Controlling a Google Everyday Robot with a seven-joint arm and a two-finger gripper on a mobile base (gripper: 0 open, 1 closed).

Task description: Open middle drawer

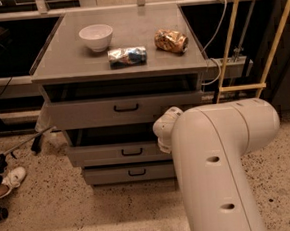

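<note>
The middle drawer (pixel 113 153) is the second grey front in the three-drawer cabinet, with a small black loop handle (pixel 132 151). It stands pulled out a little, with a dark gap above its front. The upper drawer (pixel 99 111) and the lower drawer (pixel 119 174) sit above and below it. My white arm (pixel 219 162) fills the lower right, and its rounded joint (pixel 166 129) is at the right end of the middle drawer's front. My gripper is hidden behind the arm, near that end of the drawer.
On the cabinet top (pixel 70 58) are a white bowl (pixel 96 36), a blue-and-silver packet (pixel 127 56) and a brown crinkled bag (pixel 170 40). Yellow poles (pixel 230 45) and cables stand to the right. A white shoe (pixel 8 182) lies on the speckled floor at the left.
</note>
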